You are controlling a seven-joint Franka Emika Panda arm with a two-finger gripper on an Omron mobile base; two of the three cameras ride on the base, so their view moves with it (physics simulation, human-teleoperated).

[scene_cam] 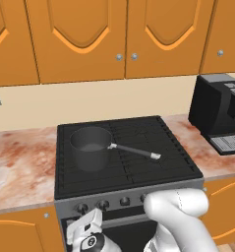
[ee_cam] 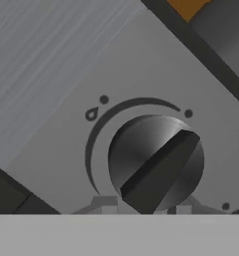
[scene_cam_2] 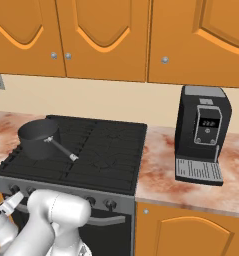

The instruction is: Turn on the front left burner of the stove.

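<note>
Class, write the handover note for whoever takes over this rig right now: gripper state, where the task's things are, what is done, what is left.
Gripper: low at the stove's grey front panel, by the left end of the knob row; the hand view faces one knob close up. Whether the fingers are open or shut on it cannot be told.
Front left burner: no flame seen. A grey saucepan stands on the left side of the cooktop, handle pointing right.
Done: arm brought to the knobs.
Left: confirm this knob serves the front left burner, grip and turn it, check the burner lights.
</note>
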